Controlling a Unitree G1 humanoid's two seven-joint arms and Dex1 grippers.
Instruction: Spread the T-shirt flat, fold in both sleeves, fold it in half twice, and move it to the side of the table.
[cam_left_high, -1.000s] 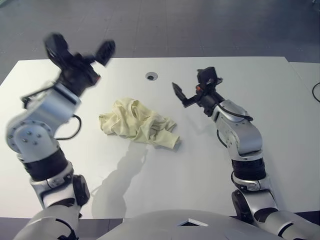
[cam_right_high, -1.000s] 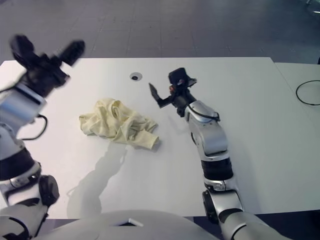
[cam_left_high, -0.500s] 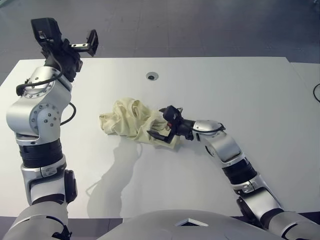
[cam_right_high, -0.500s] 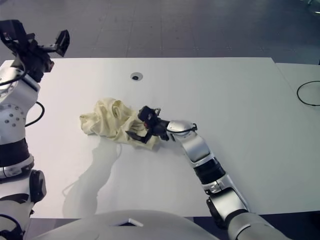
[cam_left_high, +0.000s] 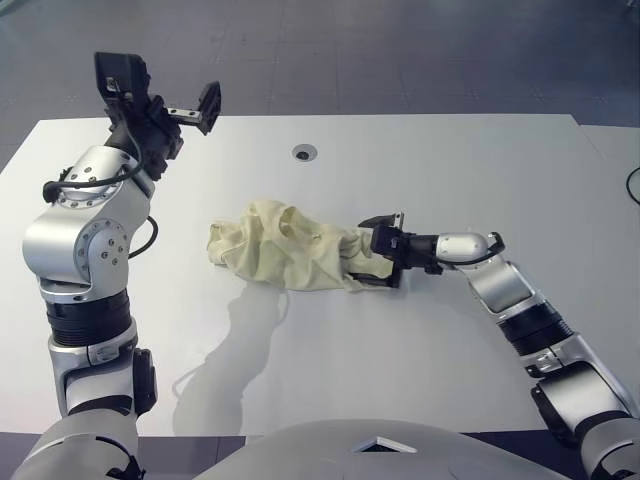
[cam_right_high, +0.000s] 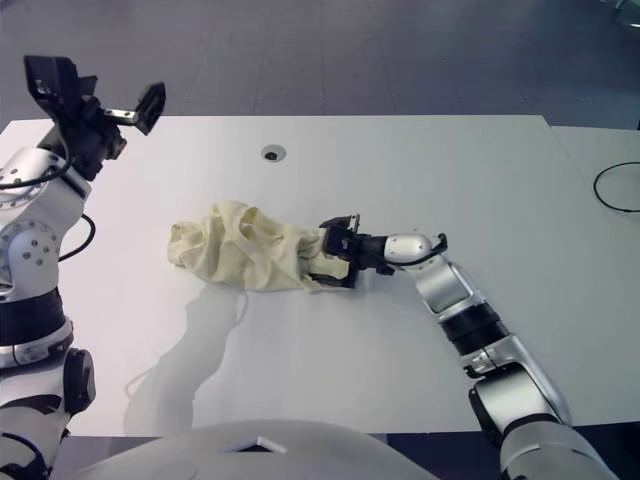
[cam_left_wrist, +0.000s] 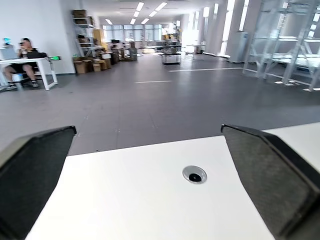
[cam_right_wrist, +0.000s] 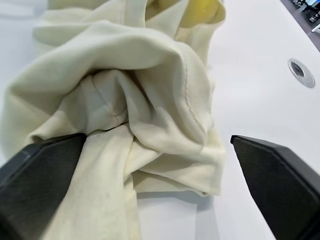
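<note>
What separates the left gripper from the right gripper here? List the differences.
The left gripper is raised above the far left part of the table; the right gripper lies low on the table. The left gripper has nothing between its fingers; the right gripper has the edge of the crumpled T-shirt between its fingers. Both are open.

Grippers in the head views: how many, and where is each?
2. The left gripper, open, is raised over the table's far left corner; the right gripper, open, sits at the crumpled T-shirt's right end.
</note>
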